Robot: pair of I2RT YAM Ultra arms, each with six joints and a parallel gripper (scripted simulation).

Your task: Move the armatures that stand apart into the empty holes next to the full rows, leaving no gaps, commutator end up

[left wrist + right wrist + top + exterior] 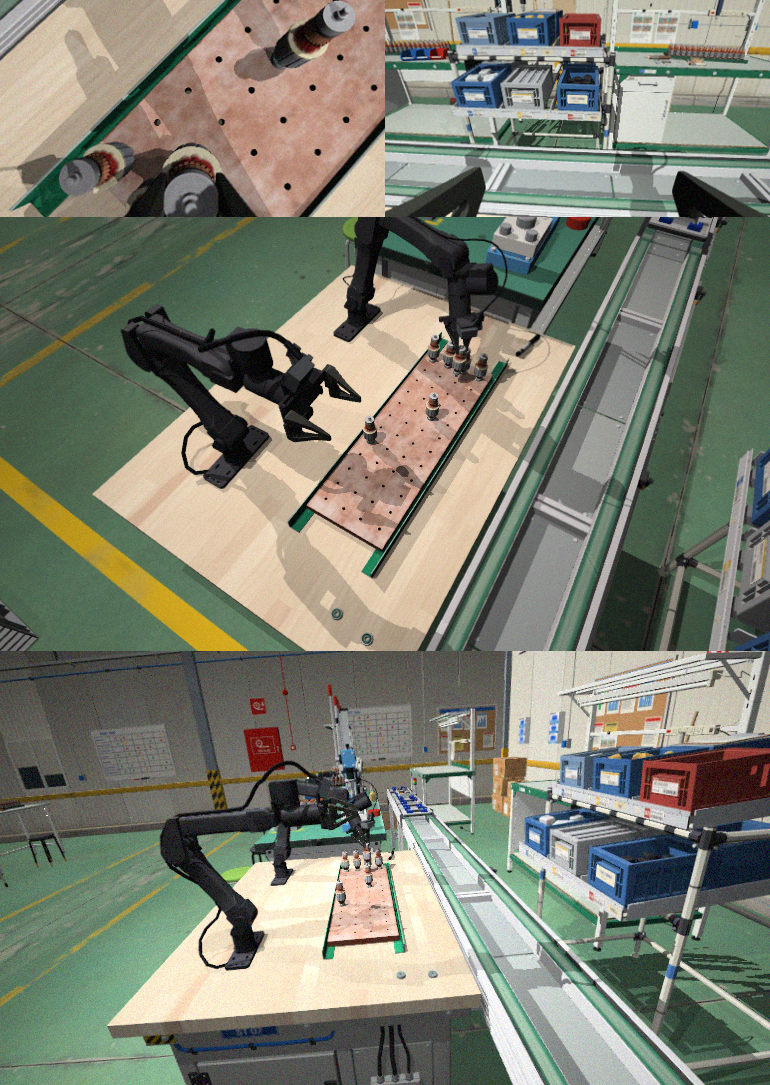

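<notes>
Left gripper [462, 348] [367, 837] [191, 190] grips grey-capped, copper-banded cylindrical armature [459, 361] [367, 855] [191, 194] upright, presumably for lowering shaft into next-row hole (right gripper [345, 419] [360, 815] [580, 172] stands open).

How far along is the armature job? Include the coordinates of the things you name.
Not done yet: three armatures [480, 366] [378, 859] [108, 167] stand commutator end up at the board's [393, 435] [363, 920] [290, 140] far end. In hand: a fourth armature [459, 362] [367, 856] [192, 190], in the left tool [462, 349] [367, 846] [191, 182], at a hole in the next row, in front of them; seating unclear. Left: two lone armatures [431, 406] [368, 876] [310, 39] nearer the board's middle.
</notes>
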